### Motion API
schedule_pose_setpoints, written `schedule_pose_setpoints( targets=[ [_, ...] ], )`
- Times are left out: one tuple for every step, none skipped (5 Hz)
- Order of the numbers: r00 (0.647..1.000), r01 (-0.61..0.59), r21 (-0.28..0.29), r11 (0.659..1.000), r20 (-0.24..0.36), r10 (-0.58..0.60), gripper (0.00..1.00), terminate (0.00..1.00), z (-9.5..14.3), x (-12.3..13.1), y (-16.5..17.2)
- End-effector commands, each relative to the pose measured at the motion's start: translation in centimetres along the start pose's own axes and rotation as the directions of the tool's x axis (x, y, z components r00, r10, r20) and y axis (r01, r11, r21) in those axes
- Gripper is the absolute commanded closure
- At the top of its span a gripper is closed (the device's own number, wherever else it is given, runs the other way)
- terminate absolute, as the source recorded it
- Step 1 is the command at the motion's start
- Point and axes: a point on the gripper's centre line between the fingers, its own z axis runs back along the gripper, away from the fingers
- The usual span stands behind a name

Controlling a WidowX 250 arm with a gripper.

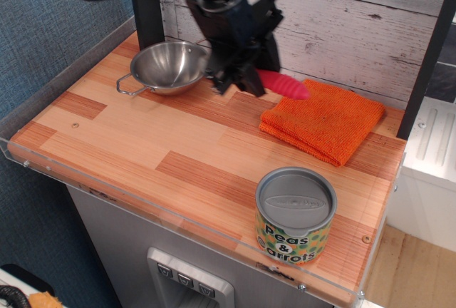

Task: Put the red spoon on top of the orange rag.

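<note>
Red spoon (283,85) handle toward orange rag (323,118)

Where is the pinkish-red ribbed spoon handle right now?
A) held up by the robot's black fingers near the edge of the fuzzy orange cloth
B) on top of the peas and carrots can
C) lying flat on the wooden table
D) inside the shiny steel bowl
A: the pinkish-red ribbed spoon handle sticks out of the black gripper, reaching the left edge of the fuzzy orange cloth.
</note>
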Motion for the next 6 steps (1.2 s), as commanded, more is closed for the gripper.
schedule_pose_setpoints(
  targets=[
    [0.999, 0.041, -0.028, 0.999, -0.017, -0.042, 1.00, 0.00, -1.7, -1.3, -3.1],
    [1.000, 0.024, 0.001, 1.000, -0.017, -0.024, 1.00, 0.00, -2.9, -0.8, -3.5],
    [0.999, 0.041, 0.039, 0.998, -0.013, -0.041, 1.00, 0.00, -3.9, -0.7, -3.1],
    [0.998, 0.057, 0.065, 0.996, -0.021, -0.056, 1.00, 0.00, -4.7, -0.6, -2.8],
    [0.998, 0.061, 0.089, 0.994, -0.020, -0.059, 1.00, 0.00, -5.1, -0.6, -2.9],
    [0.996, 0.083, 0.116, 0.990, -0.032, -0.080, 0.00, 0.00, -5.6, -0.6, -2.8]
  ],
)
